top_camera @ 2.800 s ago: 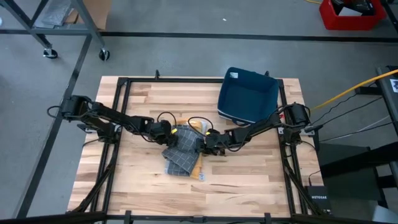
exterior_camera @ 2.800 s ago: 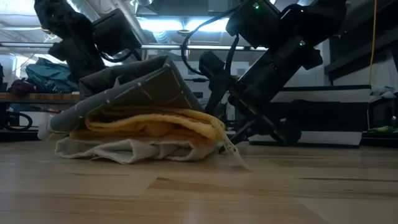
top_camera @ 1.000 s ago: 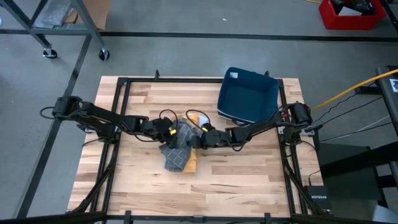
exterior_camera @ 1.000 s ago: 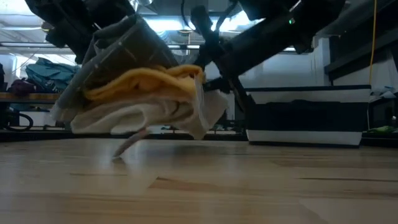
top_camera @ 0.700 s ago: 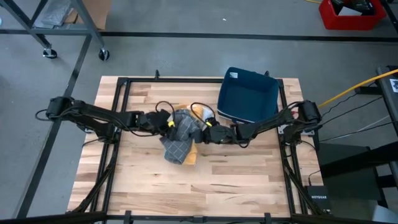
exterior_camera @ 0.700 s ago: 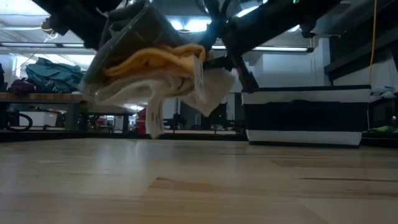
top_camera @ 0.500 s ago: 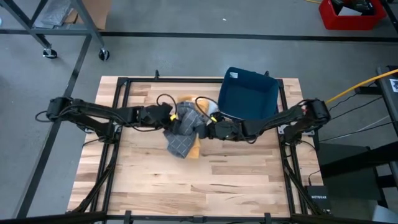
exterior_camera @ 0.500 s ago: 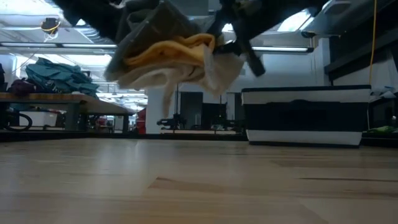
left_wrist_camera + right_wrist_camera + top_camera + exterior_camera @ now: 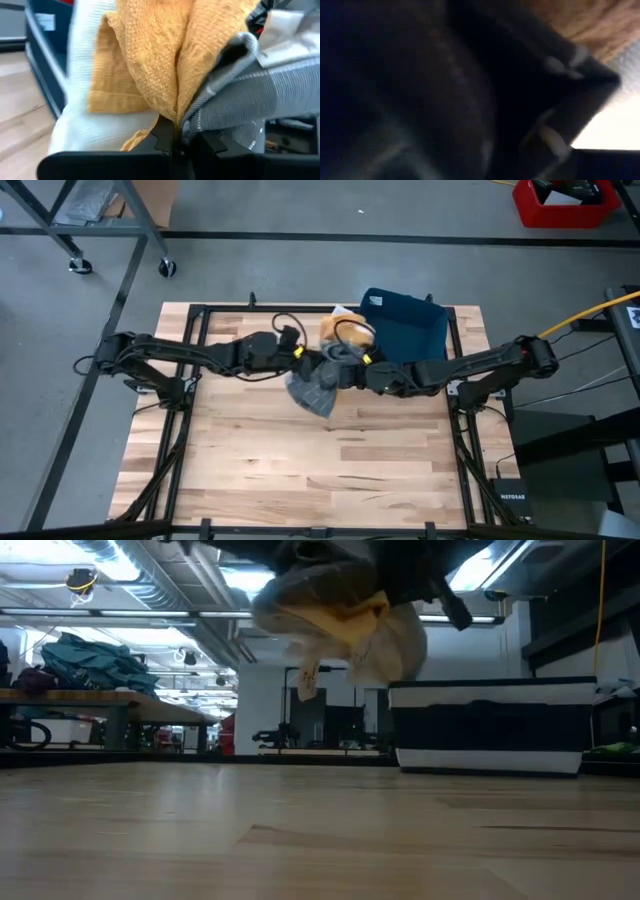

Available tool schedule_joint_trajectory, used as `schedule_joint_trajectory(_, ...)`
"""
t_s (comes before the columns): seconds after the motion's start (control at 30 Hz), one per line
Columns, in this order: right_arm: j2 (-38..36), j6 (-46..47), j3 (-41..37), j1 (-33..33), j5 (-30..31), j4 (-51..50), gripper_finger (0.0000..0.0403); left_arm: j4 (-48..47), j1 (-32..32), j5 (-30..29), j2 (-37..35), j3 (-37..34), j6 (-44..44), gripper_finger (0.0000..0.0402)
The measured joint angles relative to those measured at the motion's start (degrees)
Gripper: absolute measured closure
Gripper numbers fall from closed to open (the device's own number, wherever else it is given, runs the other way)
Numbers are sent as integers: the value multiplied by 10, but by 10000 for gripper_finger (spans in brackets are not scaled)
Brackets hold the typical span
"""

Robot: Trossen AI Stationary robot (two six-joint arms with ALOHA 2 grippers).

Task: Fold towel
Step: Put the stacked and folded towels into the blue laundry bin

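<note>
Cloth layers, grey over yellow over white, make up the towel stack hanging between my two grippers, clear above the table. My left gripper is clenched on the folded edges, and I pinch there to keep the layers from sliding apart. My right gripper seems clamped on the opposite side, though its own camera sees mostly dark fabric. The blue bin sits just beside the bundle, so its rim is my nearest edge; bare wood towards the front leaves plenty of room
</note>
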Motion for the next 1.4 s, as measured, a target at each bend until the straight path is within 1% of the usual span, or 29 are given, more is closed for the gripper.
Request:
schedule_joint_trajectory(0.17,-28,10,0,-1,31,-85,336,-5,15,2,72,74,8,377)
schedule_joint_trajectory(0.27,-48,38,0,-1,48,-139,336,-5,22,7,112,113,8,377)
schedule_joint_trajectory(0.53,-116,81,-1,-5,76,-307,336,19,42,28,214,210,8,380)
schedule_joint_trajectory(0.63,-139,92,-1,-22,83,-343,336,23,54,36,246,255,8,381)
schedule_joint_trajectory(0.73,-159,93,-1,-44,88,-356,336,20,64,40,278,303,8,381)
schedule_joint_trajectory(0.87,-182,77,-1,-84,79,-365,336,21,74,40,314,359,9,381)
schedule_joint_trajectory(1.0,-200,75,-1,-119,56,-388,336,19,83,47,342,401,8,381)
schedule_joint_trajectory(1.17,-209,57,-1,-162,25,-414,336,21,95,57,370,434,3,381)
schedule_joint_trajectory(1.4,-208,25,-1,-225,-27,-460,336,26,105,69,421,466,-26,382)
